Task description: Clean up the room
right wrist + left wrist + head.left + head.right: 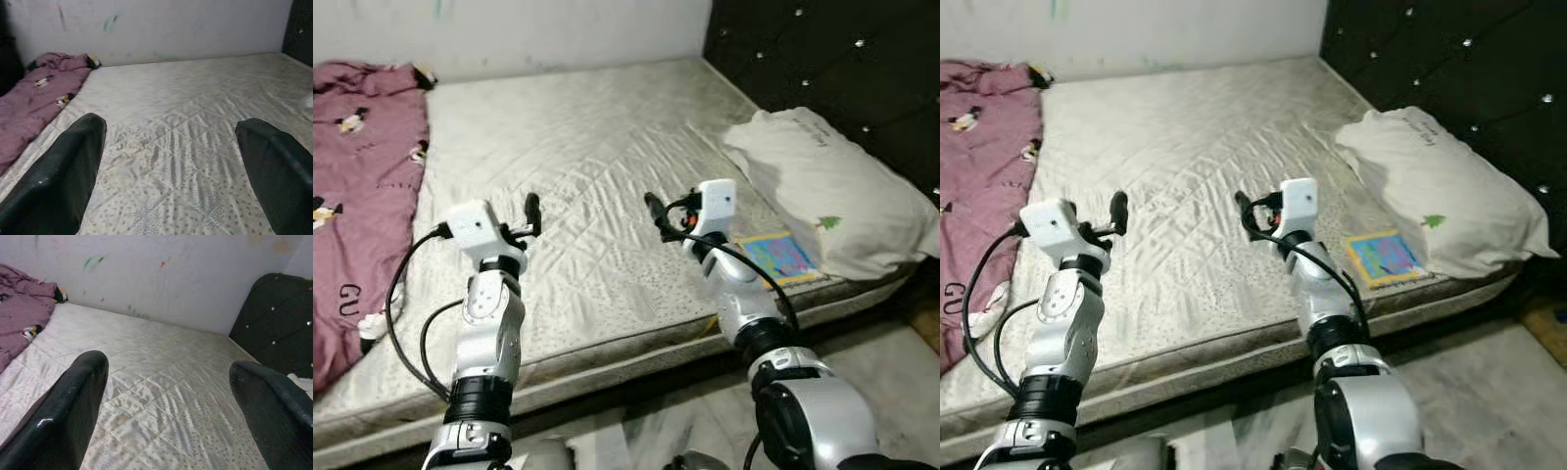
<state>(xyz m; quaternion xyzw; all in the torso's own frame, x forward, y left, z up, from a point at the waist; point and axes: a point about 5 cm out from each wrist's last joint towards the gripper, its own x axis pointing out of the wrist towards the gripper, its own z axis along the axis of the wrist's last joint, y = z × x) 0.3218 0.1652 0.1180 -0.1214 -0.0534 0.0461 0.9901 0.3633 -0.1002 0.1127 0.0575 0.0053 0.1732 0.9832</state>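
- The left tool (532, 208) is held out over the near part of the bed (607, 147), above the bare quilted mattress. Its two black fingers (73, 406) stand wide apart with nothing between them (released, plainly), and they touch nothing.
- The right tool (652, 208) hangs over the mattress too, nearer the middle of the bed. Its wrist view shows both fingers (63, 171) spread wide, the gap holding only a view of the sheet; it grips nothing and rests on nothing.
- The two tools point toward the far wall and are apart from each other, with bare mattress between them.
- A purple blanket (362, 196) with small cartoon prints lies rumpled along the robot's left edge of the bed, running from the wall toward the near corner.
- A white pillow (822, 191) lies at the right end of the bed, against the dark tufted headboard (842, 69).
- Just beside the pillow, at the near right corner of the mattress, lies a flat colourful book (781, 257) (yellow border, blue and pink cover), one edge tucked under or against the pillow; I can't tell which.
- Black cables loop from the left wrist down along the silver arm.
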